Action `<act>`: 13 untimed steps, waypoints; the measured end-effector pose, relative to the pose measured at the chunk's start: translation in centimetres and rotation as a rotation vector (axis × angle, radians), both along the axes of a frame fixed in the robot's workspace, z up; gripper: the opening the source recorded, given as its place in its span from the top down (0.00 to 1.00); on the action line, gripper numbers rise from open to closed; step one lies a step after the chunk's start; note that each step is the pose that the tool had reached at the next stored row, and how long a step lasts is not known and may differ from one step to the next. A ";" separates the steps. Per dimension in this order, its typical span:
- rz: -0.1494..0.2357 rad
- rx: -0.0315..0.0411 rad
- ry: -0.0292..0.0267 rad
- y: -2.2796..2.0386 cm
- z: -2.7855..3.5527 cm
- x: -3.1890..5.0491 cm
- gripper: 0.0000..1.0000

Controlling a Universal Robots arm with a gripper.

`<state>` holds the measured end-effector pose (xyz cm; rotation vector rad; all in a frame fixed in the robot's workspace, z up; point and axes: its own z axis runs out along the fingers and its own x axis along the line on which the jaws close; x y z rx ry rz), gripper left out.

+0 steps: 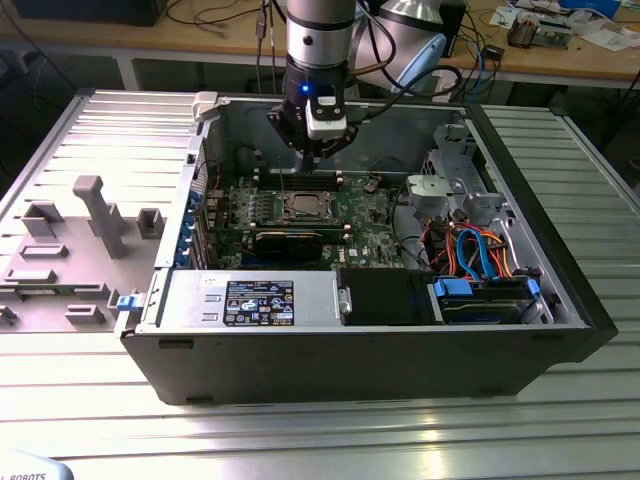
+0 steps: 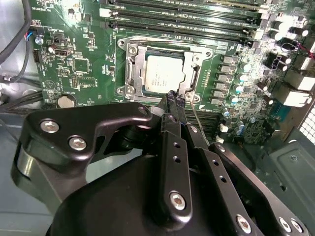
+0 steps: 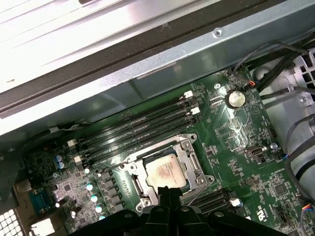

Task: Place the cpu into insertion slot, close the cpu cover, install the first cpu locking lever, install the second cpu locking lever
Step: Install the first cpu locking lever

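The cpu (image 2: 163, 73) (image 3: 166, 172), a flat silver-grey square, lies in the insertion slot (image 2: 127, 90) (image 3: 129, 169) on the green board. The cpu cover (image 2: 134, 64) (image 3: 189, 156), a thin silver frame, lies flat around the chip. My gripper (image 2: 176, 96) (image 3: 170, 194) has its black fingers together, with the tips in the air well above the board. A thin wire locking lever (image 2: 195, 117) (image 3: 196, 195) sticks up at a slant right beside the tips. In the exterior view the gripper (image 1: 309, 156) hangs just behind the cpu (image 1: 303, 206) inside the open case.
Long memory slots (image 3: 138, 130) run beside the socket. A black graphics card (image 1: 290, 240) lies in front of it. Orange and blue cables (image 1: 478, 255) and a drive cage (image 1: 455, 180) fill the exterior view's right. The case walls (image 1: 330, 350) ring the board. A grey fixture plate (image 1: 70, 250) sits at the left.
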<state>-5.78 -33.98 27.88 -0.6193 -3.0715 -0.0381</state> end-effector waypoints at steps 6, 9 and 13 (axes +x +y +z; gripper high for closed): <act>0.000 -0.0001 -0.0013 0.00 0.00 -0.01 0.89; 0.000 0.0000 -0.0017 0.00 0.00 -0.01 0.89; 0.000 0.0000 -0.0021 0.00 0.00 -0.01 0.89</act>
